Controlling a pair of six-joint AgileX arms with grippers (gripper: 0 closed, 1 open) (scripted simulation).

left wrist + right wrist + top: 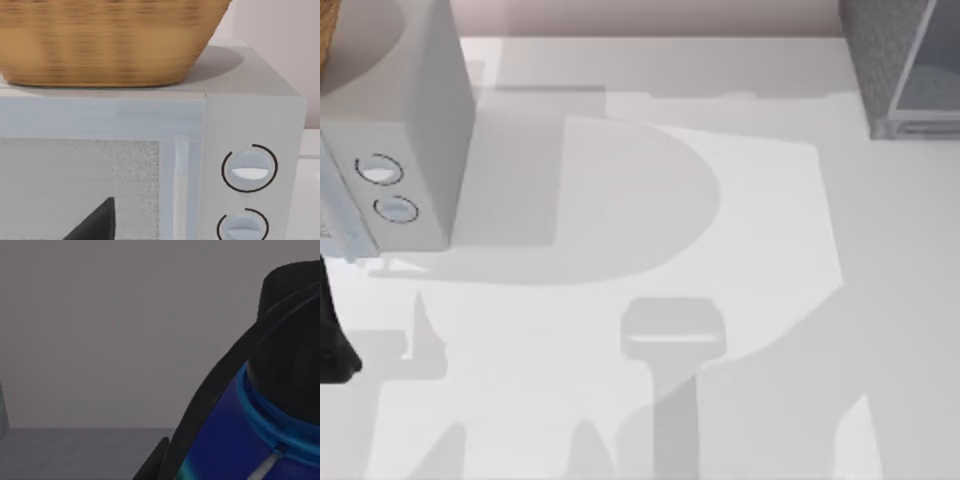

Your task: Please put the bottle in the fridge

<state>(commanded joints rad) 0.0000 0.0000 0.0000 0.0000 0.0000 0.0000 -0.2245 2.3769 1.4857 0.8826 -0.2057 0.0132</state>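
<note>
Squat teal-and-blue bottle with black cap (260,440) sits right against the right gripper – grip state: cannot tell; dim grey wall behind suggests it's inside the dark speckled fridge (900,60); left gripper (95,222) faces the light grey dial box (250,125).

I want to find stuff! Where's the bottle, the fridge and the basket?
bottle (235,440): right wrist view, blue shoulder.
fridge (885,60): top view, speckled side.
basket (105,40): left wrist view, woven wall.

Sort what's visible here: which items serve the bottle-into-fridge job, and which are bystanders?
Job:
- bottle, close up in the right wrist view against a dim grey interior
- fridge, top view's far right corner

Bystanders:
- microwave with two dials, table's left
- wicker basket on top of it
</note>
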